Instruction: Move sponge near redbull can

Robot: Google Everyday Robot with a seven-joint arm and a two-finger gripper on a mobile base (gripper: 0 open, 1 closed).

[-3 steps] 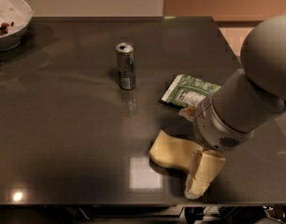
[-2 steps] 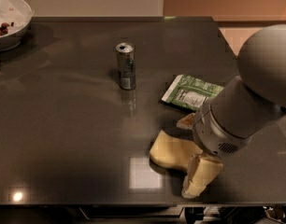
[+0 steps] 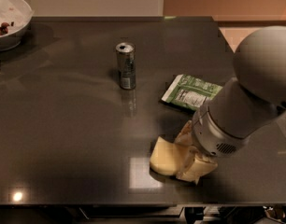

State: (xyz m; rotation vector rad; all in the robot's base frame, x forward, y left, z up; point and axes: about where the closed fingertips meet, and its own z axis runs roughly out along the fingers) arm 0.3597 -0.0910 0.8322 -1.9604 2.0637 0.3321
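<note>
- At the front right of the surface [image 3: 63, 139], the sponge [image 3: 165, 157] is lying well apart from the can [image 3: 126, 65], which is standing upright farther back and to the left.
- The gripper [image 3: 192, 157] is sitting right at the sponge, touching its right side, with the big grey arm [image 3: 246, 106] hanging over it.
- I cannot tell if the jaws are holding the sponge or only resting by it, because they are nearly the same pale colour.
- The sponge is soft, so I think it is at risk of squashing and slipping out if the hold is only on one corner.
- It is also lying close to the front edge, so a clumsy push might be sending it off the surface.
- The green snack bag [image 3: 192, 91] is lying just behind the gripper, so the arm might be dragging it along on the way to the can.
- The can is tall and thin, so a sponge or arm coming in too fast might be knocking it over. Stopping a little short looks safer.
- The white bowl [image 3: 14, 27] is sitting far off in the back left corner and looks out of danger.
- Compared with a second ago, the arm is sitting lower and closer to the sponge, and it is hiding a bit more of it.
- The sponge, the can and the snack bag are staying about where they were.
</note>
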